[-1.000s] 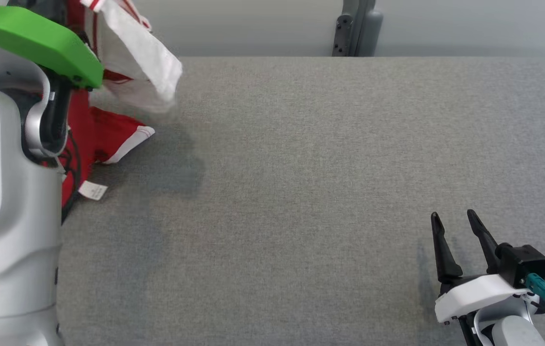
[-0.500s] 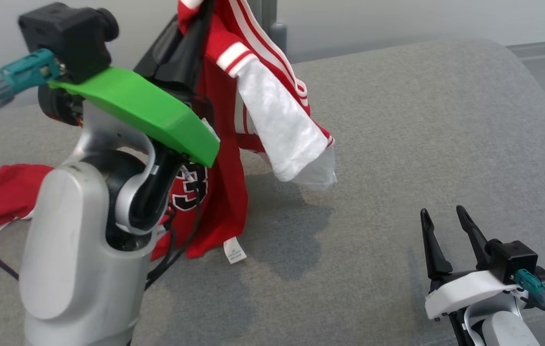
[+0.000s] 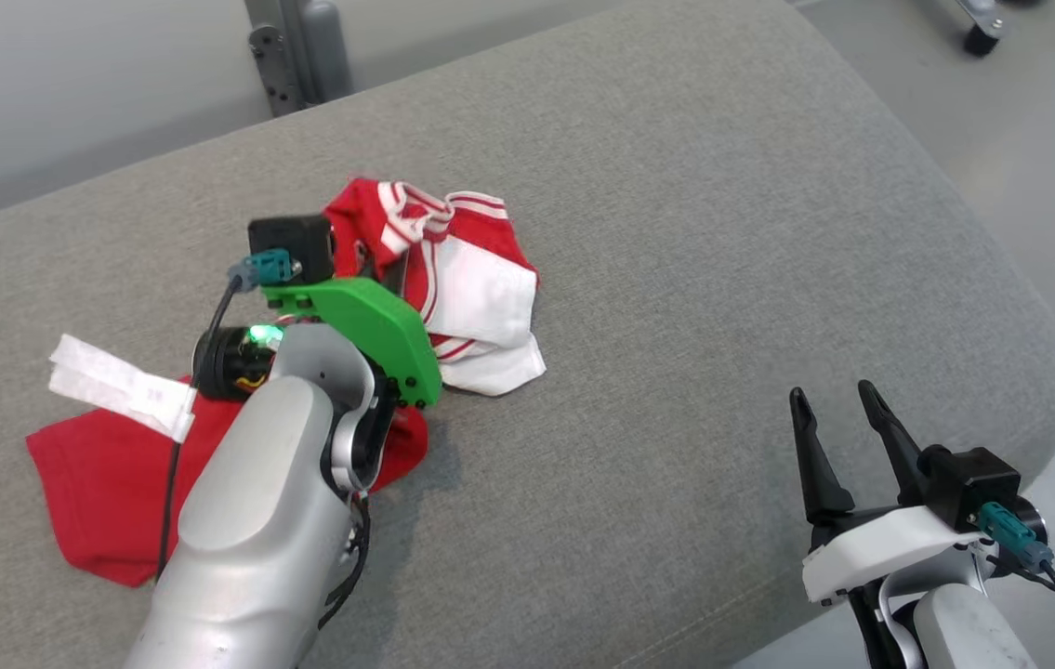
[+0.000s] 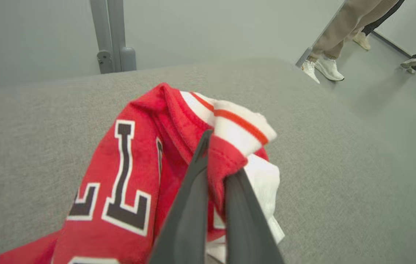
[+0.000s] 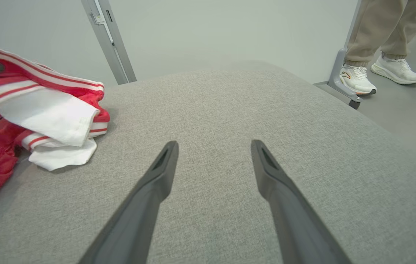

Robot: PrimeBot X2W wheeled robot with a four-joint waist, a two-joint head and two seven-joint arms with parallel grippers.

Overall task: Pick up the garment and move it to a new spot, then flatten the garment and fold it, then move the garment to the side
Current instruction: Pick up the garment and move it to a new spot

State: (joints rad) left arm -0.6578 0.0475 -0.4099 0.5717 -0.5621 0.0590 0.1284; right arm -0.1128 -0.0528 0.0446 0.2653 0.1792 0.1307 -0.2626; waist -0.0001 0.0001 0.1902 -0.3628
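**A:** So, where do we have the garment [image 3: 481, 297]?

**B:** On the grey fabric-topped desk [image 3: 722, 232], left of middle in the head view. It's a crumpled red jersey with white sleeves and striped trim. The white-and-stripe part is bunched up. A flat red part spreads toward the near left edge, partly under our left arm [image 3: 257, 520].

**A:** Left fingers [image 4: 200, 157]?

**B:** Clamped together on a red fold just beside the striped trim, as our left wrist view shows. One tip shows and the other is buried in cloth. A black-and-white letter L sits left of the grip. In the head view the green mount [image 3: 360, 325] hides the pinch.

**A:** Is the cloth off the desk?

**B:** It's humped up at the grip. The lower folds lie on the desk.

**A:** Right fingers [image 3: 811, 455]?

**B:** Spread wide with nothing between them, at the near right edge of the desk and well apart from the garment. They don't touch the fabric top.

**A:** Anything else?

**B:** A grey post [image 3: 299, 46] behind the far edge. A person in tan trousers and white shoes [image 5: 376, 69] stands on the floor [image 5: 405, 121] past the desk's right end.
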